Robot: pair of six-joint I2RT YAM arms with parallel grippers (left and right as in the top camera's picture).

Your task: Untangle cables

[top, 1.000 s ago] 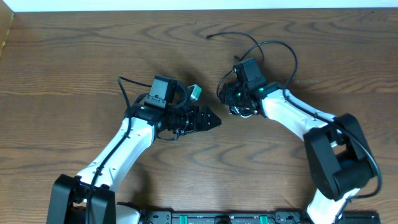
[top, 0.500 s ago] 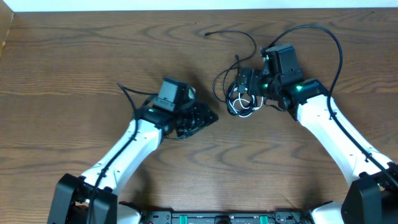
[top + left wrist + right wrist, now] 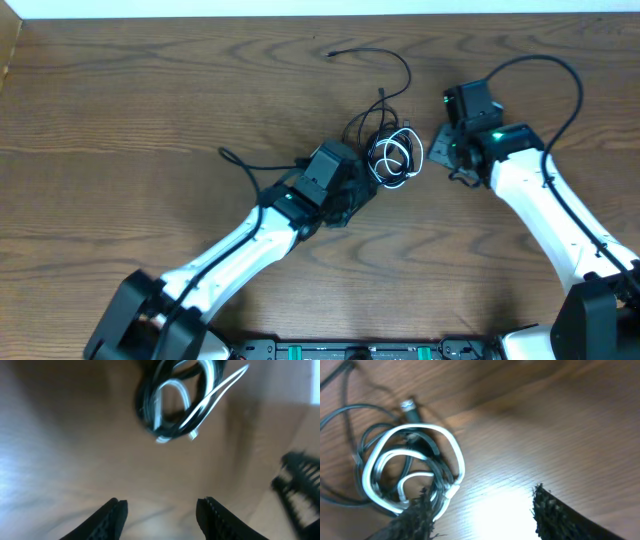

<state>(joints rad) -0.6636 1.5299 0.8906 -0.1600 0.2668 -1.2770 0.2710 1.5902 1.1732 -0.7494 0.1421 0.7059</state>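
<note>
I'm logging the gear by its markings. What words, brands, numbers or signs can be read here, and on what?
No text can be read in any view.
Cables: no label or print shows.
Left gripper: plain black, no marks; this view is blurred.
Right gripper: plain black, no marks.
Table: wood grain only, no writing.
</note>
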